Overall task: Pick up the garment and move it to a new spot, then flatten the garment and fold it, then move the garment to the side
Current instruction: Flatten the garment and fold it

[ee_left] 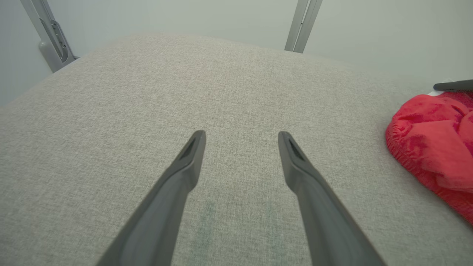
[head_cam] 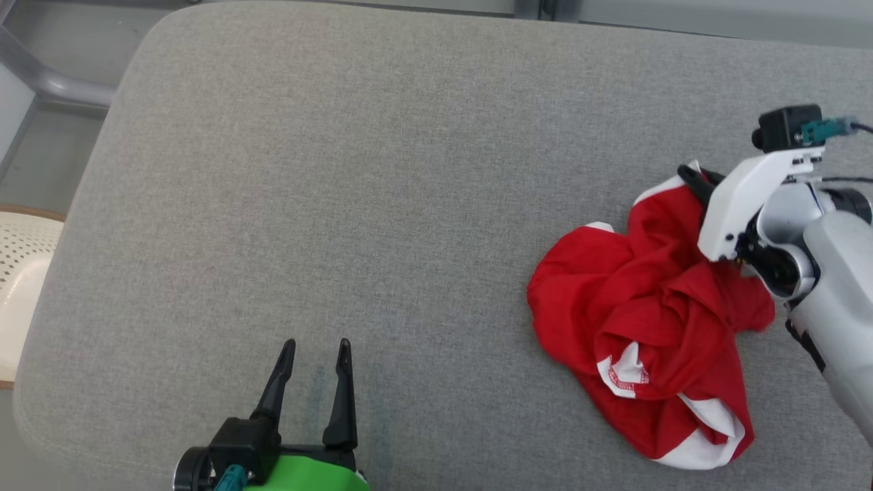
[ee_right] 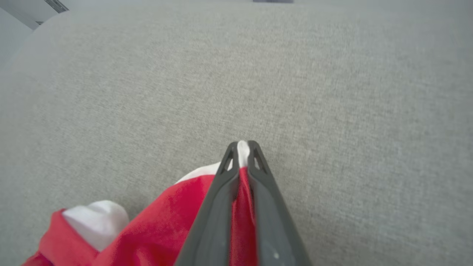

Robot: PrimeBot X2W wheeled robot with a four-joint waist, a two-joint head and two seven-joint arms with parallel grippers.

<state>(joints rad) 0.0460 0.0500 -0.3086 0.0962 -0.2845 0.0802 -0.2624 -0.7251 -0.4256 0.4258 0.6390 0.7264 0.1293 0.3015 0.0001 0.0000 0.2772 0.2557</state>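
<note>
White housing is hiding most of the right tool, which is clenching the far edge of the crumpled red garment lying far-to-near on the grey cushion's right side. The left tool is gaping, empty.

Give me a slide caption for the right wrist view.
Right pincer shut on edge of red-and-white garment, grey cushion beyond.

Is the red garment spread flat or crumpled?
Crumpled: the garment lies in a bunched heap on the cushion, one white-edged corner pinched in the right claw.
</note>
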